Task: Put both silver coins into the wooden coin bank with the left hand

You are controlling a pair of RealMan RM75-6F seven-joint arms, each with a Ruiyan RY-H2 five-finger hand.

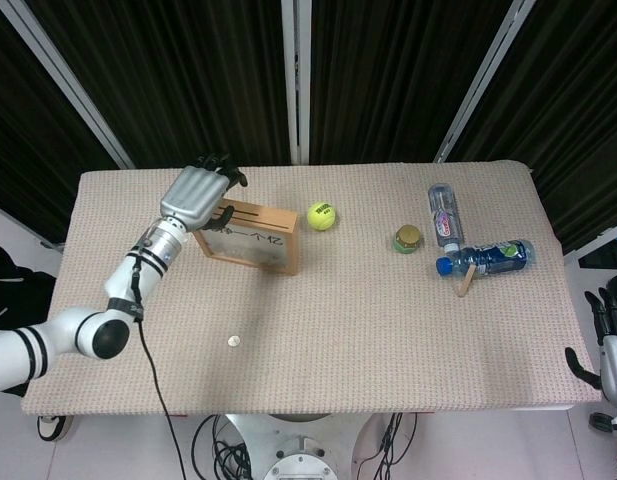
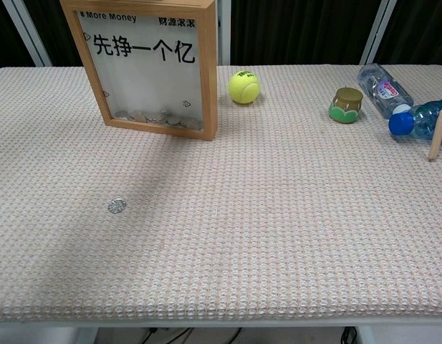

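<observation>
Black curtains hang behind the woven beige table (image 1: 388, 330). The wooden coin bank (image 2: 150, 68) at upper left reads "More Money" over Chinese characters, coins heaped inside. One silver coin (image 2: 117, 206) lies lower left. Only the head view shows the left hand (image 1: 198, 192) over the bank's top; its grasp is unclear. The right hand (image 1: 613, 345), cut off, hangs unclenched.
</observation>
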